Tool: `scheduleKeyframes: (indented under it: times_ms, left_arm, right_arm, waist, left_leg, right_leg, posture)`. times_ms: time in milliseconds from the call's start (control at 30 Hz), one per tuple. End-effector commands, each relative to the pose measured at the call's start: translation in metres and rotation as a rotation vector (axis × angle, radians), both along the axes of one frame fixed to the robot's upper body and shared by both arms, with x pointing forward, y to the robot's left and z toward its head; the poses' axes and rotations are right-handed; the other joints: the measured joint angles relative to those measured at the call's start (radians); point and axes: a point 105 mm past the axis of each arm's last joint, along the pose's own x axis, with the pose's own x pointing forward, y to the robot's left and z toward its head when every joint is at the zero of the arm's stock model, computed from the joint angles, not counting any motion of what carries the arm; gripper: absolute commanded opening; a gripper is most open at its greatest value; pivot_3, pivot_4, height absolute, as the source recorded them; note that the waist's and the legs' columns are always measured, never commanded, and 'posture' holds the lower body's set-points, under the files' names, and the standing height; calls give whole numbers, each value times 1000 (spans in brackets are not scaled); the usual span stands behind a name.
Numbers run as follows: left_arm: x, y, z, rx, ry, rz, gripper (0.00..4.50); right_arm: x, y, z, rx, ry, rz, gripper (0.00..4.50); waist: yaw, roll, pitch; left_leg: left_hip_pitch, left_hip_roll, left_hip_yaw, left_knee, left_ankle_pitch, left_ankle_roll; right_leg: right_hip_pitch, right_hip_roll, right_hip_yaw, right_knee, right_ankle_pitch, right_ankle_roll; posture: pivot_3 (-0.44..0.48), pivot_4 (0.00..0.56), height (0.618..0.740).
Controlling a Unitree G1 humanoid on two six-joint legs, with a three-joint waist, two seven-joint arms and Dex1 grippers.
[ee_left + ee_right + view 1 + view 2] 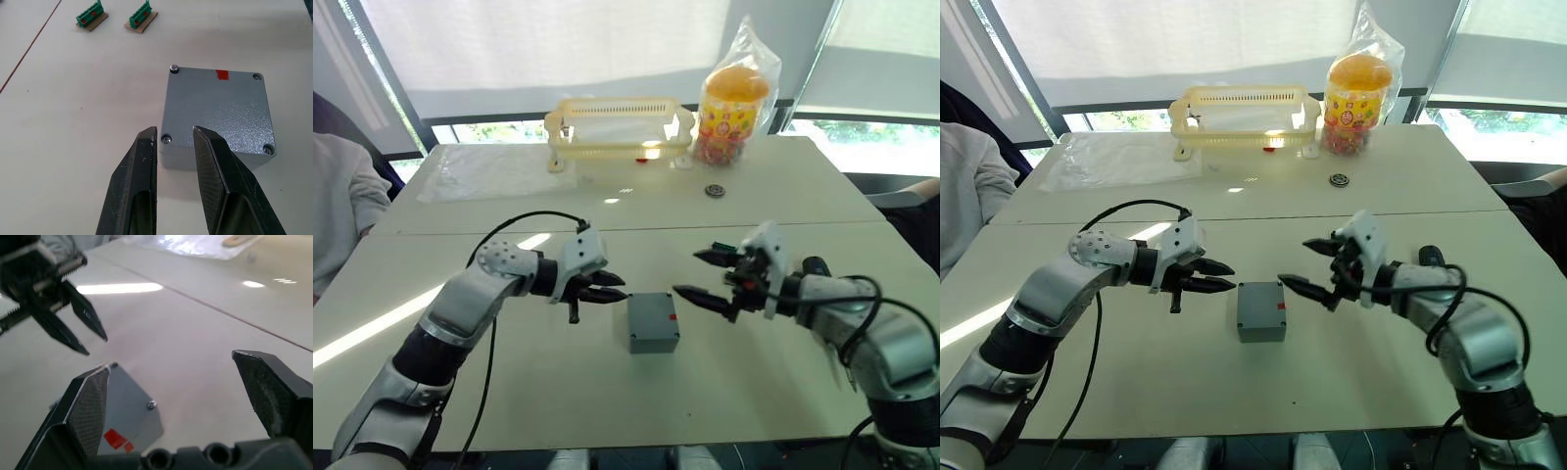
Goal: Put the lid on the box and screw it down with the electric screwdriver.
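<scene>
While flanking the lidded box (653, 322), left end effector (608, 287) narrowly parted, empty; right end effector (708, 279) wide, empty.

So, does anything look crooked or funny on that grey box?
Mostly no. The lid sits flat and square on the box, with a screw in each corner. One corner screw, on the side with the red mark, seems to stick up a little more than the others, so it may not be fully down.

Your left gripper (607, 287) hovers just left of the box (653, 322), fingers slightly apart. Your right gripper (705, 277) hovers right of the box, fingers spread wide.
</scene>
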Motion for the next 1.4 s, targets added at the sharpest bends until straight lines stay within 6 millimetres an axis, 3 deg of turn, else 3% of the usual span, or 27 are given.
scheduleKeyframes:
  times_ms: [33, 167, 300, 400, 567, 667, 800, 1300, 1400]
  left_arm:
    - [-5, -8, 25, -33, -78, -100, 1125]
    - [-9, -16, 30, -34, -112, -154, 1125]
    - [-23, -30, 30, -54, -138, -250, 1125]
    - [-41, -46, 27, -84, -124, -324, 1125]
    - [-57, -63, 11, -73, -105, -378, 1125]
    - [-61, -66, 11, -91, -100, -383, 1125]
    - [-65, -66, 12, -103, -100, -366, 1125]
    - [-68, -70, 2, -117, -63, -288, 1125]
    - [-69, -72, 3, -125, -57, -286, 1125]
  right_arm:
    - [0, -59, 31, -16, 86, -211, 4472]
    - [-1, -104, 29, -86, 240, -398, 4472]
    - [-24, -147, -3, -239, 561, -583, 4472]
    - [-39, -150, -17, -243, 750, -578, 4472]
    - [-42, -153, -32, -293, 849, -578, 4472]
    - [-39, -156, -35, -250, 883, -610, 4472]
    - [-43, -170, -57, -242, 981, -691, 4472]
    - [-26, -169, -96, -282, 1054, -701, 4472]
    - [-23, -174, -102, -322, 1045, -724, 3589]
  waist:
    - [6, 0, 0]
    - [-2, -1, -1]
    - [-7, 1, 0]
    - [-8, 1, 0]
    - [-10, 2, 0]
    - [-7, 2, 0]
    - [-4, 2, 0]
    - [-4, 2, 0]
    - [-5, 2, 0]
  left_leg:
    - [0, 0, 0, 0, 0, 0]
    - [0, 1, 1, -3, -1, 1]
    - [0, 0, 4, -4, -1, 1]
    - [-1, 1, 4, -4, -1, 1]
    - [0, 1, 5, -4, -1, 1]
    - [-1, 1, 5, -4, -1, 1]
    - [-1, 1, 5, -4, -1, 1]
    - [-1, 0, 5, -2, -1, 1]
    - [-1, 0, 4, -1, -1, 1]
  right_leg:
    - [0, 0, 0, -1, -1, -1]
    - [1, 0, 0, -7, -1, -2]
    - [0, -1, 1, -9, 0, -1]
    - [0, -1, 1, -9, -1, -2]
    - [0, -1, 2, -11, 0, -1]
    - [0, -1, 2, -10, 1, 1]
    - [0, -1, 2, -11, 0, 0]
    - [1, 0, 2, -11, 1, 2]
    - [2, 0, 1, -11, 1, 2]
  posture:
    - [0, 150, 740]
    - [0, 150, 740]
    - [0, 150, 740]
    - [0, 150, 740]
    - [0, 150, 740]
    - [0, 150, 740]
    - [0, 150, 740]
    - [0, 150, 740]
    - [0, 150, 740]
